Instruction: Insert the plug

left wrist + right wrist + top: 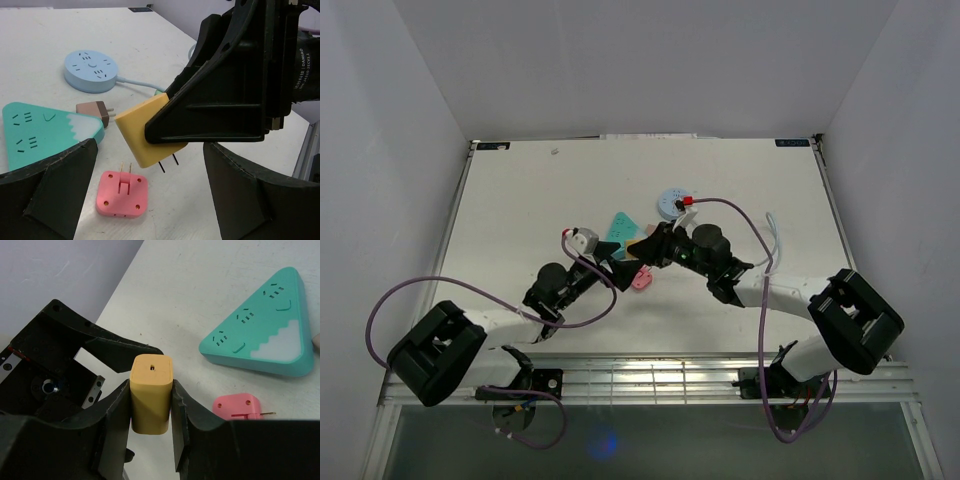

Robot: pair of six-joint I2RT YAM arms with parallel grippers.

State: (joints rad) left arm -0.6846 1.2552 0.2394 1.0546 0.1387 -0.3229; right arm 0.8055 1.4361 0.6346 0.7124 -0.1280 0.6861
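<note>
Nearest the lens, your right hand (151,401) is clamped on the yellow plug (151,382), holding it above the tabletop (200,285) at centre frame. Your left hand (150,170) faces it, fingers spread wide, holding nothing. Grasping and lifting look done. No prong is in a socket yet, so carrying, aligning and pressing in remain. Seen from the left wrist, the plug's long axis tilts, with the prongs pointing down toward the lower right. The green triangular socket block (35,130) lies apart at left.
</note>
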